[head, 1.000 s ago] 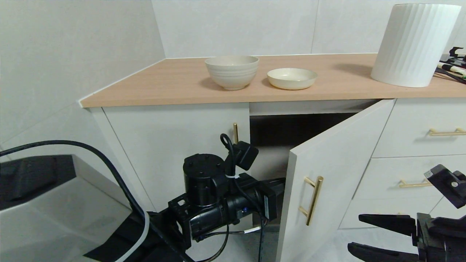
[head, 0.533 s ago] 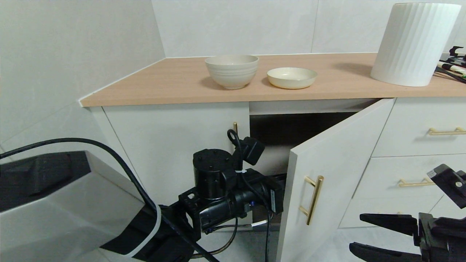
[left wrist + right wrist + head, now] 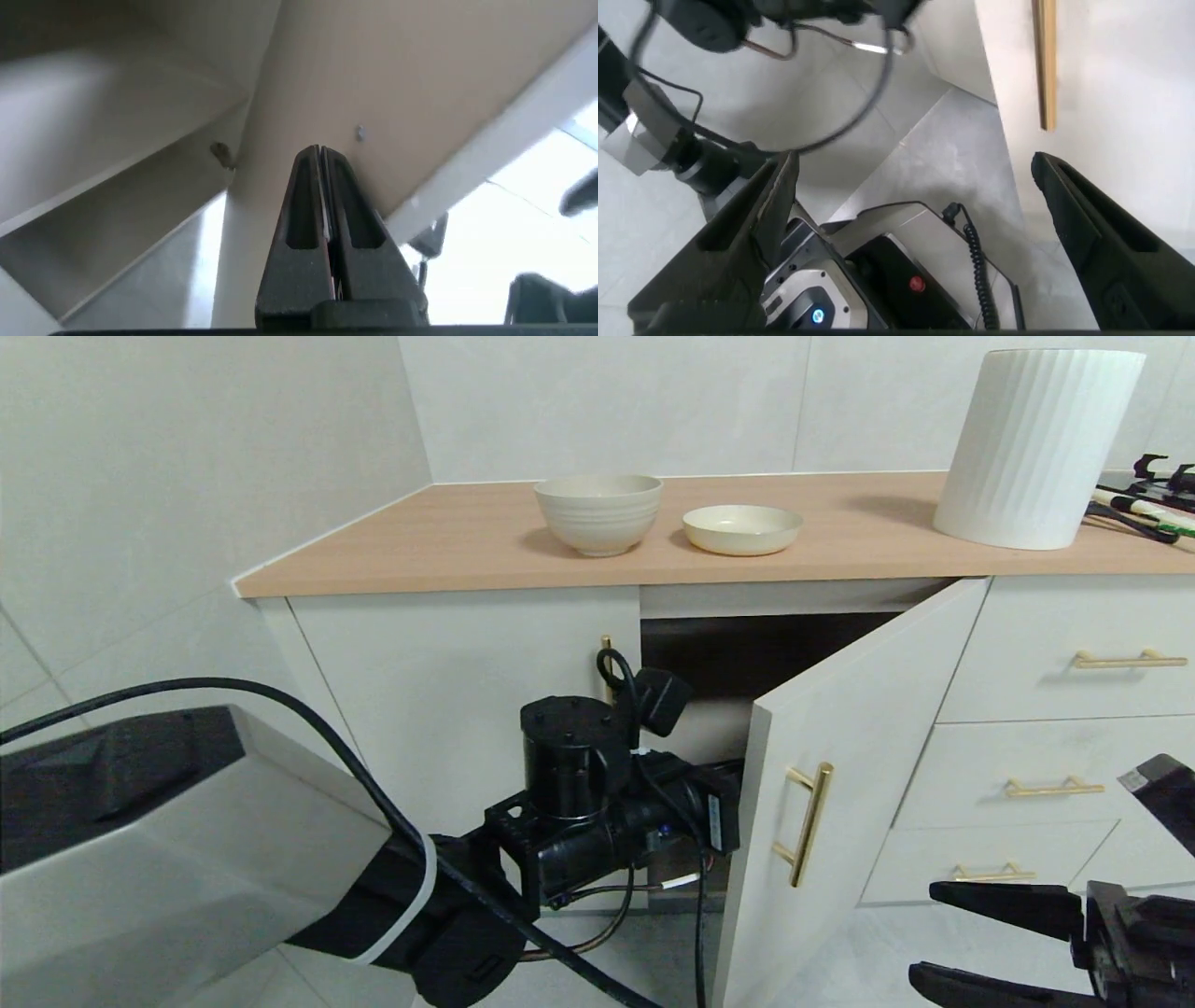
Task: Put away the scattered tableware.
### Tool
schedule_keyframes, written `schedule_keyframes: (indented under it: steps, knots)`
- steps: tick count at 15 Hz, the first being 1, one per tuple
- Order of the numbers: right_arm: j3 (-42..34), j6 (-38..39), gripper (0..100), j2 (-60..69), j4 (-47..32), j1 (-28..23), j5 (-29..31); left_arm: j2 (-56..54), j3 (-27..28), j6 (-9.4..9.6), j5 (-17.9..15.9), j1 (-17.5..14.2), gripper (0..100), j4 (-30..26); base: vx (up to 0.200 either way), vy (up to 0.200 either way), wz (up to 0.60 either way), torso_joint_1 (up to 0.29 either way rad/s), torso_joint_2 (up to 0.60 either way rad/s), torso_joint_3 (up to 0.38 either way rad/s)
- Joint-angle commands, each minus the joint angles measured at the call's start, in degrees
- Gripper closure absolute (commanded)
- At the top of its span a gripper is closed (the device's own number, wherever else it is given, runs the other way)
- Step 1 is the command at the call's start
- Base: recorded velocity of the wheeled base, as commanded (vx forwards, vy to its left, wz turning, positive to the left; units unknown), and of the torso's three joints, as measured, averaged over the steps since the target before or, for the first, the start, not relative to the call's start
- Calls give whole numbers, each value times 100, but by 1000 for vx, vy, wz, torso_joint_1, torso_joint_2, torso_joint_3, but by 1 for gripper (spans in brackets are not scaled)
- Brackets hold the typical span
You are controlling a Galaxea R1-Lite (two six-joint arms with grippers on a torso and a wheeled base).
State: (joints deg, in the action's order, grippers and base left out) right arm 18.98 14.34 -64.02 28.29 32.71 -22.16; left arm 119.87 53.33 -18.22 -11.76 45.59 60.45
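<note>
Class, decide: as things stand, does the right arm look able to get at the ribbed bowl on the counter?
Probably yes. The right pincer is open, low beside the open cabinet door; the ribbed bowl stands uncovered on the counter, with the shallow dish beside it.

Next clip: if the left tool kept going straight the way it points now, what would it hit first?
Most likely the inner face of the open cabinet door: the left tool, shut, points straight at that panel from close by. Whether its tip touches the panel is unclear.
</note>
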Motion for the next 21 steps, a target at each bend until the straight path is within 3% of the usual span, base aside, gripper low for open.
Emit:
schedule_keyframes:
  steps: [1, 7, 10, 11, 12, 13, 14, 18, 19, 21]
  knots:
    - [0, -1, 0, 118, -8, 210, -7, 142, 160, 3, 183, 73, 100, -25, 0, 0, 0, 0, 0, 0]
    - [-44, -1, 0, 400, -8, 544, -60, 28, 186, 21, 324, 494, 100, -25, 0, 0, 0, 0, 0, 0]
    - [-175, -1, 0, 1006, -105, 922, -631, -113, 186, 21, 271, 1224, 100, -42, 0, 0, 0, 0, 0, 0]
    - [-175, -19, 0, 1226, -193, 966, -834, -306, 72, -32, 69, 1628, 100, -69, 0, 0, 0, 0, 0, 0]
    - [-184, -36, 0, 1428, -254, 966, -1185, -596, -192, -173, -494, 1918, 100, -60, 0, 0, 0, 0, 0, 0]
    - [-149, -36, 0, 1525, -351, 957, -1466, -966, -447, -480, -1197, 1989, 100, -86, 0, 0, 0, 0, 0, 0]
    - [-140, -36, 0, 1525, -386, 930, -1502, -1212, -614, -621, -1566, 1936, 100, -86, 0, 0, 0, 0, 0, 0]
    - [-61, -27, 0, 1393, -395, 790, -1484, -1300, -869, -594, -1223, 653, 100, -78, 0, 0, 0, 0, 0, 0]
    - [-8, -27, 0, 1287, -395, 649, -1396, -1317, -992, -507, -1109, 301, 100, -78, 0, 0, 0, 0, 0, 0]
    - [317, -19, 0, 909, -571, 491, -842, -1572, -1264, -50, -713, -191, 100, -86, 0, 0, 0, 0, 0, 0]
